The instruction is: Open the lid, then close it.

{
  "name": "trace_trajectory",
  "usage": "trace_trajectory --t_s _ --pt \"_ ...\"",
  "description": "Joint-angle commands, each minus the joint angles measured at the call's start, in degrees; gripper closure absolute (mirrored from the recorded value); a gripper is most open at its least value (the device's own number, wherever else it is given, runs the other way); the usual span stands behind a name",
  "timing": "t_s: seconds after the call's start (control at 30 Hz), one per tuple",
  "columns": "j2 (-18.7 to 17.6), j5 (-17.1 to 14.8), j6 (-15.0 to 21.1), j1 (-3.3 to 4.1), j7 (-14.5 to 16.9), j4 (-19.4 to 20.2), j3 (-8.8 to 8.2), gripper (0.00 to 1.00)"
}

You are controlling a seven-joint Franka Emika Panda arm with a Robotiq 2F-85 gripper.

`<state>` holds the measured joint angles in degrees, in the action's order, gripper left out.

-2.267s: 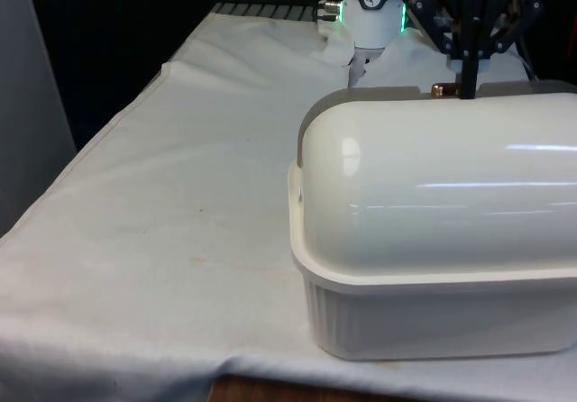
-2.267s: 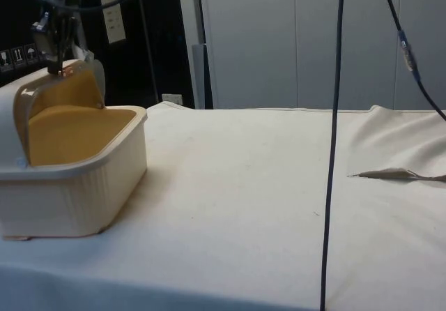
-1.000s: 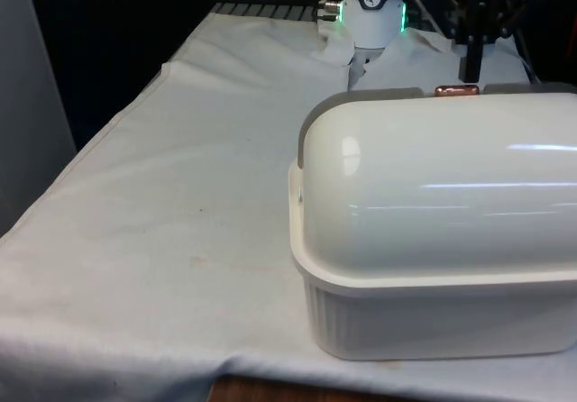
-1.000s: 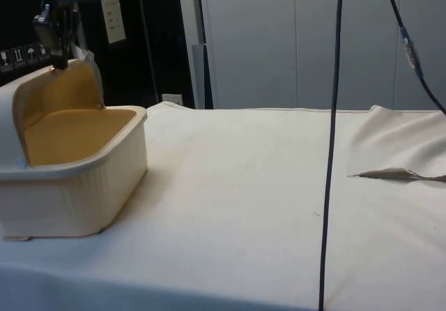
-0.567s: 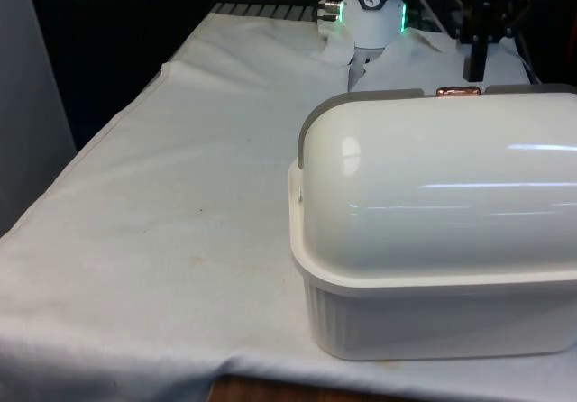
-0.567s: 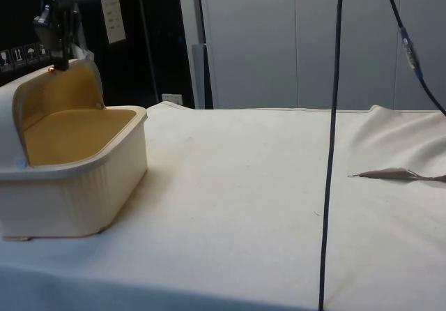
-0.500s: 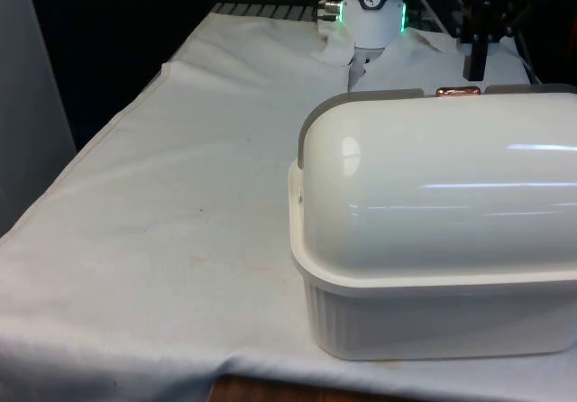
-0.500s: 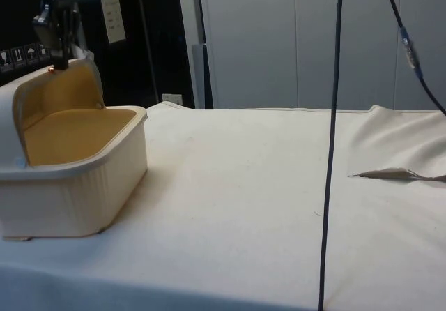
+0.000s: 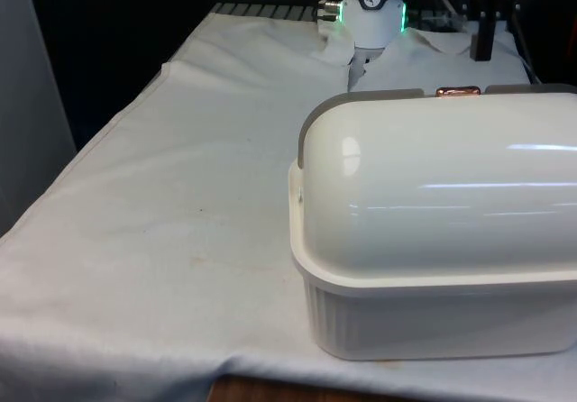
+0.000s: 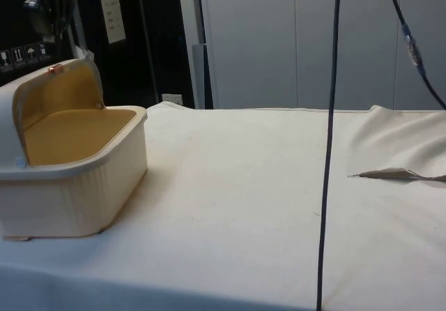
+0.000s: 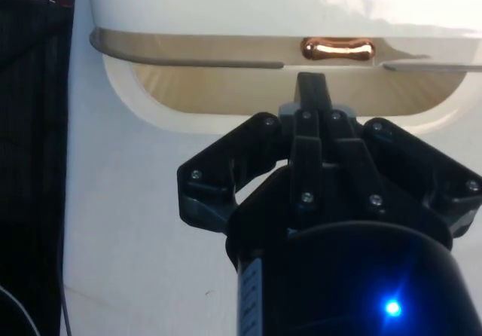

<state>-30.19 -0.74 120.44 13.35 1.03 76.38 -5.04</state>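
Stage: opening done, closing left | cream plastic bread box [image 10: 77, 178] on white-clothed surface [image 10: 265, 206], at side view's left | its rounded roll-top lid [image 10: 63, 91] raised, copper knob [image 11: 337, 50] on top | black claw [image 11: 312, 95] above knob, pressed together, holding nothing

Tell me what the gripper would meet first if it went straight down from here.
Likely the copper handle on the raised lid of the bread box; the gripper hangs just above it, though depth is uncertain.
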Motion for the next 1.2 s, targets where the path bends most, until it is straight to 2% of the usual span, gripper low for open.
trace_trajectory --t_s 0.0,0.07,0.2,0.3,0.33,0.37,0.6,0.63,0.77,1.17 --pt "-0.69 0.06 -0.86 0.11 -0.52 -1.15 -0.11 1.0" --pt "-0.63 0.0 -0.06 0.0 -0.29 -0.92 0.0 1.0" --pt "-2.52 0.0 -1.26 0.0 -1.15 -3.9 -0.11 1.0" --pt "-3.44 -0.06 -1.43 -0.06 -1.38 -5.21 -0.11 1.0" --pt "-3.15 0.0 -0.46 -0.06 -1.15 -4.76 -0.06 1.0" --pt "-3.72 -0.06 -1.49 -0.06 -1.49 -5.61 -0.11 1.0" --pt "-5.79 -0.23 -1.49 -0.23 -2.23 -8.48 -0.11 1.0" --pt "-5.39 0.0 -0.63 -0.17 -2.01 -7.85 -0.11 1.0" --pt "-6.53 -0.11 -1.2 -0.29 -2.86 -9.34 -0.17 1.0" --pt "-6.76 0.0 -0.74 -0.23 -3.27 -8.65 -0.23 1.0"
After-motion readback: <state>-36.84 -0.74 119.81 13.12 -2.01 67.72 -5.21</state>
